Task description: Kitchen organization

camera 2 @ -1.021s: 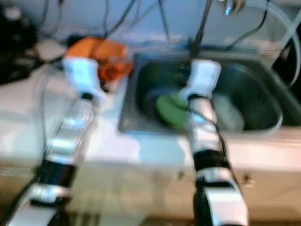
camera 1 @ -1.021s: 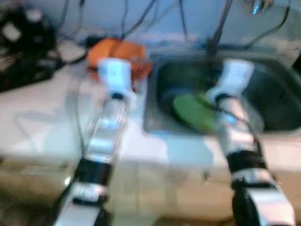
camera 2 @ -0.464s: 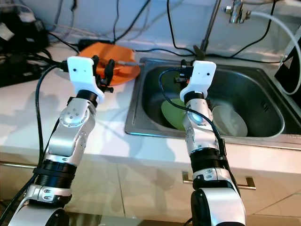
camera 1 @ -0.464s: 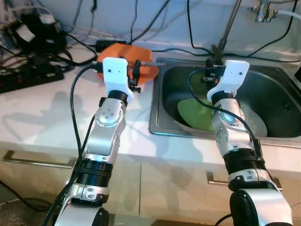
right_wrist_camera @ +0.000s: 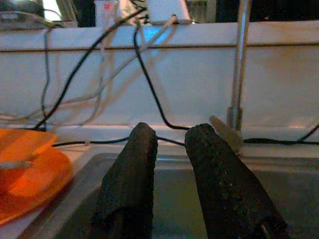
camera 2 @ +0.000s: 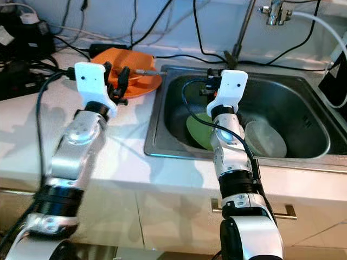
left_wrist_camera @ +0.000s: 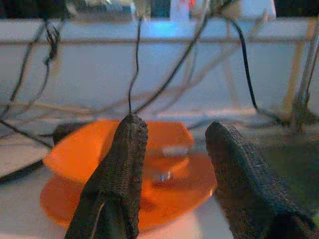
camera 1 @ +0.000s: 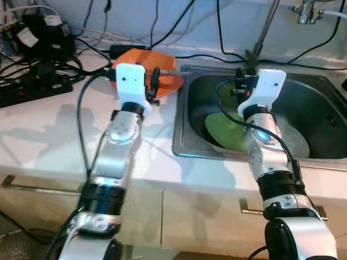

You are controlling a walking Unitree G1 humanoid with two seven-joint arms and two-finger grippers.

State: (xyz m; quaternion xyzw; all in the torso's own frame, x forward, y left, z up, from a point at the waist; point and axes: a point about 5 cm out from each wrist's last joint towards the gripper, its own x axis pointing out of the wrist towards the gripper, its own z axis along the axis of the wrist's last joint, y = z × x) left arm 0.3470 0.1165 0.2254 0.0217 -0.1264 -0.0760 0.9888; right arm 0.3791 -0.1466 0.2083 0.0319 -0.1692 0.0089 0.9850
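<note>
A white countertop (camera 1: 49,146) runs across the foreground above pale cabinet fronts, with a steel sink (camera 2: 179,149) set into its right half. Both silver arms reach forward over it. The left gripper (left_wrist_camera: 174,164) hovers above the counter just before a stack of orange plates (camera 1: 165,81), its two black fingers spread apart around empty air. The right gripper (right_wrist_camera: 167,149) hangs over the sink's left part, fingers narrowly parted, holding nothing. Inside the basin a green plate (camera 2: 196,130) leans beside a pale dish (camera 2: 268,138). Farther back, black cables trail along the white wall by the faucet (camera 1: 303,8).
</note>
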